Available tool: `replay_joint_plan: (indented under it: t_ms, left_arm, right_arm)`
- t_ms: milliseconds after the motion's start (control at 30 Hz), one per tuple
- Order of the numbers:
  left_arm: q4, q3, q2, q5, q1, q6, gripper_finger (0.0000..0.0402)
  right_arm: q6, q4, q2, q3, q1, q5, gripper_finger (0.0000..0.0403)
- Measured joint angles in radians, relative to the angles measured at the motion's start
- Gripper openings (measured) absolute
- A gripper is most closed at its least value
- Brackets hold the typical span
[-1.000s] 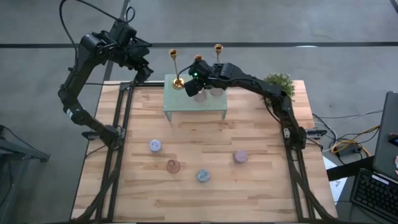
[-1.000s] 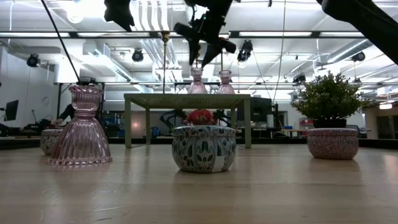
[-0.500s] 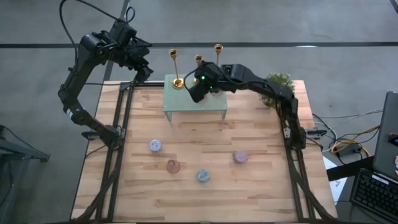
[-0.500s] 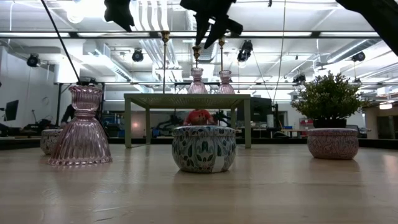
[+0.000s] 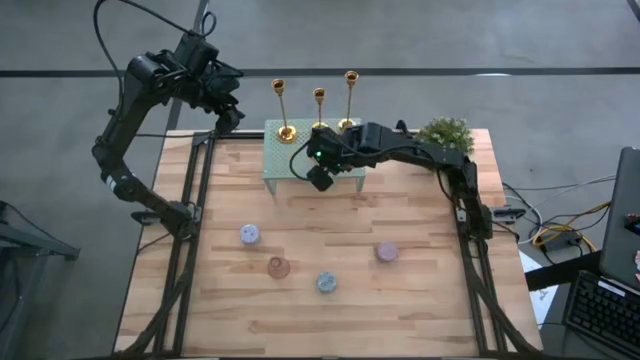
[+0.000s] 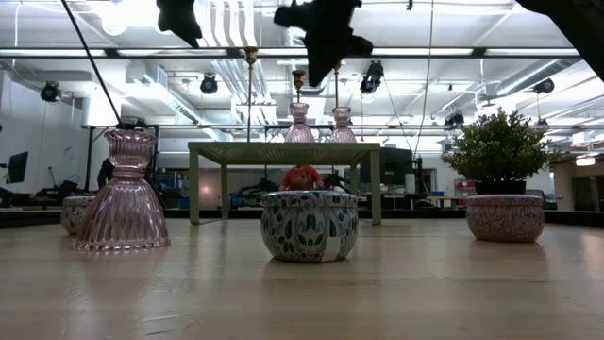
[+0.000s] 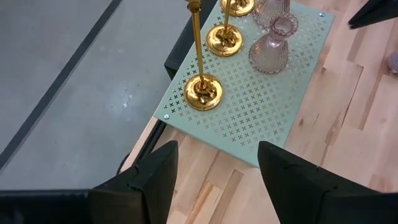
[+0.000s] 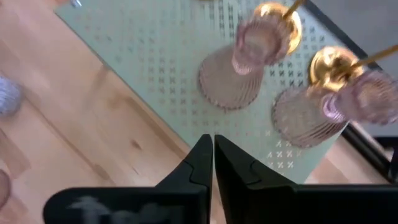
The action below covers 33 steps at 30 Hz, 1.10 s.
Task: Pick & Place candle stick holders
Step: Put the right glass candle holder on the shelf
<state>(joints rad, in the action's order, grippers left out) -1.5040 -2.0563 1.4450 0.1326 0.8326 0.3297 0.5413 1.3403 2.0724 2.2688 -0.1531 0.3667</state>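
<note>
- right gripper (image 5: pixel 320 177) has been pulled back off the raised stand (image 5: pixel 285 168) toward the near table edge; a second ago it sat over the stand's back half among the holders.
- its jaws have gone from spread to clenched, pressed flat together in the right wrist view (image 8: pixel 213 163), with nothing between them.
- judged: a holder was just let go or a grasp was given up; no holder is being carried, so the next pick is yet to start.
- the three gold candle stick holders (image 5: pixel 318 110) are left standing upright in a row at the stand's far edge; all three tops are now uncovered from above.
- left gripper (image 5: pixel 228 116) is parked high beyond the table's far left corner, fingers (image 7: pixel 155 180) spread apart and empty, aimed at the nearest gold base (image 7: pixel 203 92).
- materials: holders are polished gold metal, thin straight stems, round flared bases, small top cups; strong glare is thrown, slippery stems are to be expected.
- two pink ribbed glass holders (image 8: pixel 239 68) are set on the stand just beside the gold bases; bell-shaped, translucent, likely fragile.
- stand top is pale green perforated sheet with a cross pattern, on four thin legs (image 6: pixel 193 184).
- table (image 5: pixel 400 300) is light jointed wood planks.
- a taller pink glass holder (image 6: pixel 124 194) and a patterned ceramic pot (image 6: pixel 310 225) are seen up front in the low view; a small potted plant (image 5: pixel 446 133) is at the far right corner.
</note>
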Motion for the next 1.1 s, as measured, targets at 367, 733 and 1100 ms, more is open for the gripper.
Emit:
replay_joint_plan:
  t_ms: [367,733,1100]
  left_arm:
    - [0.000,0.000,-0.020,0.000,0.000,0.008,0.0225]
    - [0.002,0.000,-0.023,0.000,0.000,0.008,0.0225]
    - [0.009,0.000,-0.023,0.000,0.000,0.013,0.0225]
  right_arm:
    - [0.039,-0.162,-0.011,-0.162,0.014,0.011,0.0008]
    - [0.193,-0.240,-0.031,-0.270,0.021,0.054,0.0008]
    - [0.166,-0.314,-0.040,-0.351,0.073,0.203,0.0008]
